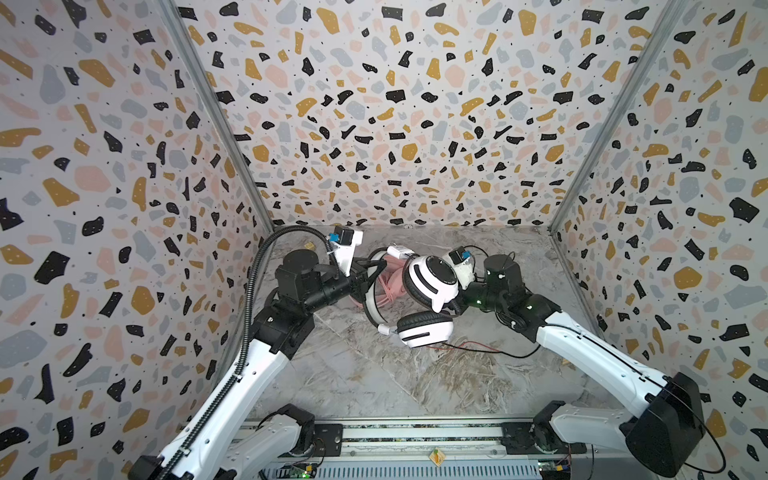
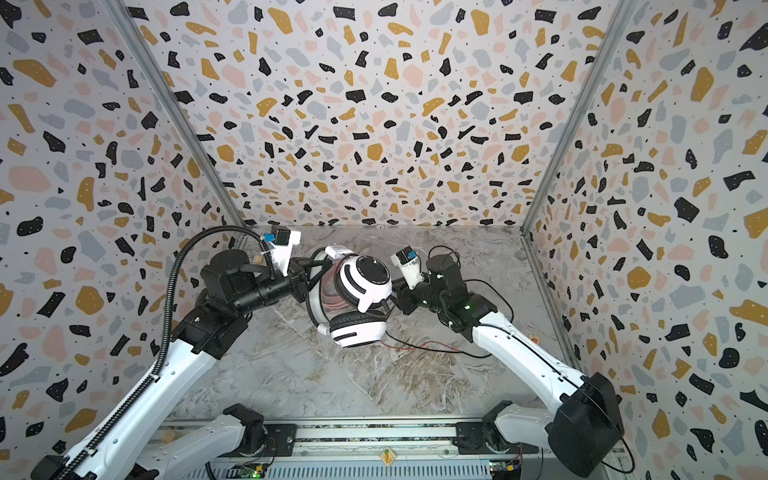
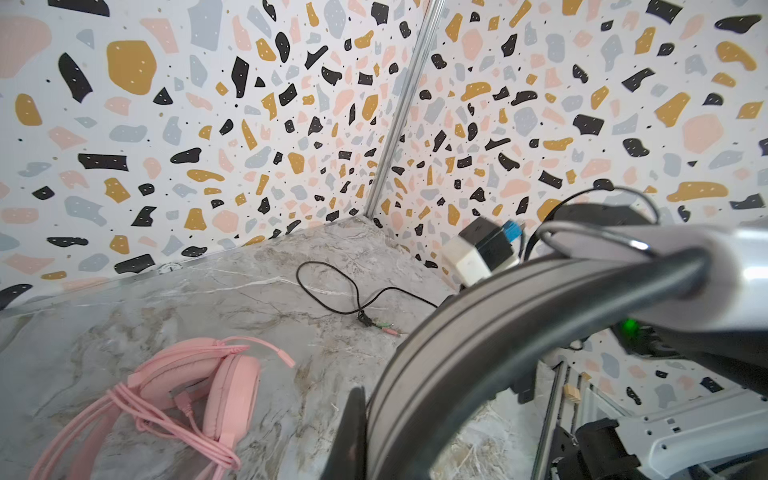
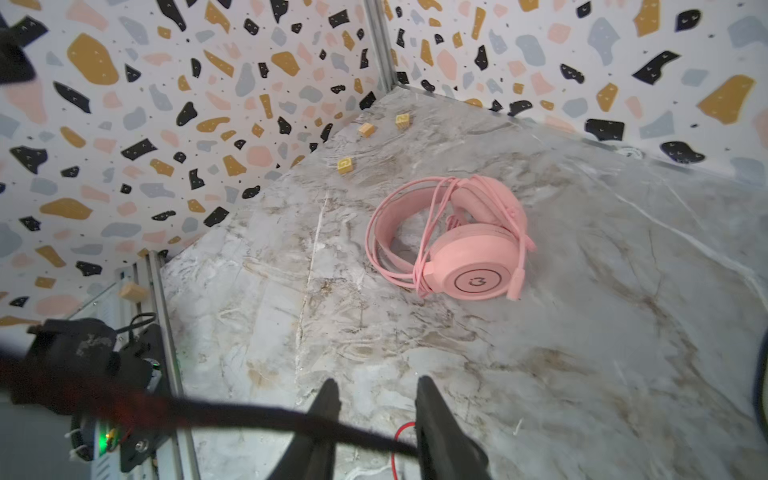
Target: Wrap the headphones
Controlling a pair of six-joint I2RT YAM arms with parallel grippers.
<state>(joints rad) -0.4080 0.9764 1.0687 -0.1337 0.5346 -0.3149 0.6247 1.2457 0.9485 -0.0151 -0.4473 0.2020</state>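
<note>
Marble table (image 1: pixel 374 386) carries the pink headset (image 1: pixel 390 286) in both top views; above it the white-and-black headset (image 1: pixel 432 276) hangs, its headband (image 1: pixel 366 305) clamped by the left gripper (image 1: pixel 362 270). Left wrist view: the headband (image 3: pixel 457 353) fills the jaws. Right wrist view: the right gripper (image 4: pixel 374 399) stands released, the black cable (image 4: pixel 249 415) crossing its parted fingers.
</note>
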